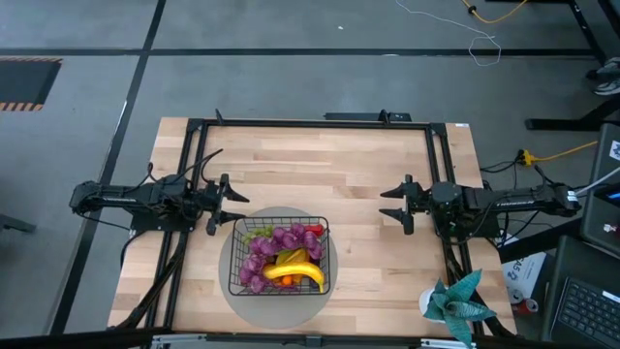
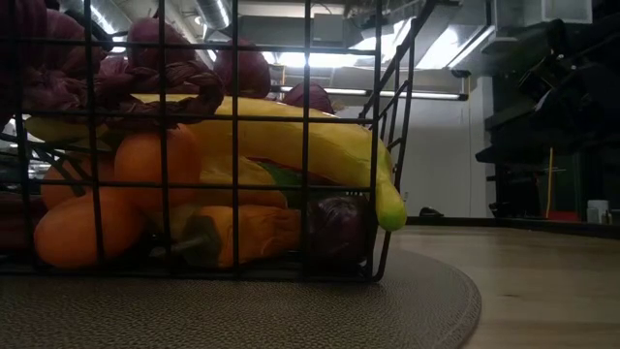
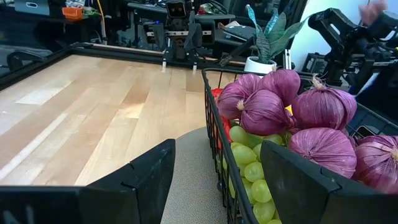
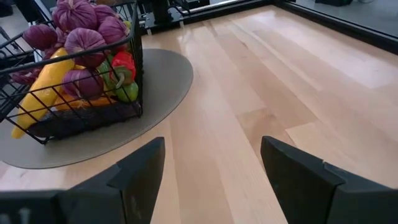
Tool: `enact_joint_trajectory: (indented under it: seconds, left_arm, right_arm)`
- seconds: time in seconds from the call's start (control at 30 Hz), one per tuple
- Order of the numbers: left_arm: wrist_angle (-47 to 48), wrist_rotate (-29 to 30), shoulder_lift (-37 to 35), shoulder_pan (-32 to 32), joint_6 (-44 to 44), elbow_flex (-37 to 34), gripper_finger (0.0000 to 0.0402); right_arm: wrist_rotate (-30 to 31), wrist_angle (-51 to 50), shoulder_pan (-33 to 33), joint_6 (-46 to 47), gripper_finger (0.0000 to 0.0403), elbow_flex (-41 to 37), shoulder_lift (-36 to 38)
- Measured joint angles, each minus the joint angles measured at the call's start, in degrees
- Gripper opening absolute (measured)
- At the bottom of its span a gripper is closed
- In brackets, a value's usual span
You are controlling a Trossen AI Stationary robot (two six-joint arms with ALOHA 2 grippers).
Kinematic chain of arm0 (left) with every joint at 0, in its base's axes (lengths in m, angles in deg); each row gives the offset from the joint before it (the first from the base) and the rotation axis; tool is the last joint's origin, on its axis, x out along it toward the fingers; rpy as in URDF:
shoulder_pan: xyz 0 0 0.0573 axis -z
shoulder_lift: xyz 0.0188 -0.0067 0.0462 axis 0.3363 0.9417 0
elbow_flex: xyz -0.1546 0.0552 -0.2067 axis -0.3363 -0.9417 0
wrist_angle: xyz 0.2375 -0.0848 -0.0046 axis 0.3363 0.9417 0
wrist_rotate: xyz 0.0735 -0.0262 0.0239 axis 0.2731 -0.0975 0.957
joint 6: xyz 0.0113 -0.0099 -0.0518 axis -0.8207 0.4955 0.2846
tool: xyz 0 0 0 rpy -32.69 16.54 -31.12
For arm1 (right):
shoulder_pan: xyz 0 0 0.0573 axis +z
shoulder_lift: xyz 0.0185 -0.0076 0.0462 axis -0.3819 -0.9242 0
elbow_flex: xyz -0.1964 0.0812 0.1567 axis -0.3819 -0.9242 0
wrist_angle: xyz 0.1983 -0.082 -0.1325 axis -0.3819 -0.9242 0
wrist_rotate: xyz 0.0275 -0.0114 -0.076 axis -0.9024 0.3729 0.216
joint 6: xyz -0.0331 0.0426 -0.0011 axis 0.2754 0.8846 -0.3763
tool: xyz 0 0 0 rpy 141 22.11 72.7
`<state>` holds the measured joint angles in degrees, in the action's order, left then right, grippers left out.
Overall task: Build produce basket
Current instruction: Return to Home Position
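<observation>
Nearly done: park both arms clear

The basket (image 1: 232, 260) sits on the round mat (image 1: 291, 310), packed with a banana (image 1: 295, 274), purple bulbs (image 3: 264, 112) and green grapes (image 3: 245, 163). The left claw (image 1: 235, 206) hangs partly open and empty just beside the basket's corner. The right claw (image 1: 389, 204), also open and empty, is well apart. Draw the left one straight back so no finger clips the wire.

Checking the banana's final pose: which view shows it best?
The high view: the banana lies uncovered on top in the basket. Low and right wrist views show it behind mesh, partly hidden; in the left wrist view purple bulbs mostly hide it.
</observation>
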<state>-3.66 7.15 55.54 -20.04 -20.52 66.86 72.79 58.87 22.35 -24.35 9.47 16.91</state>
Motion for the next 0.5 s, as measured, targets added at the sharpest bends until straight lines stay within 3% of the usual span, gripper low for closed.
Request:
enact_joint_trajectory:
  seconds: [0.27, 0.5]
  left_arm:
    - [0.0, 0.0, 0.0, 0.0, 0.0, 0.0, 0.0231]
    - [-0.3, 0.0, 0.0, 0.0, 0.0, 0.0, 0.0231]
  right_arm:
    - [-0.2, -0.1, 0.3, 0.1, 0.0268, 0.0, 1.2]
    - [-1.0, -0.1, 0.3, -4.5, 0.0268, 0.0, 11.4]
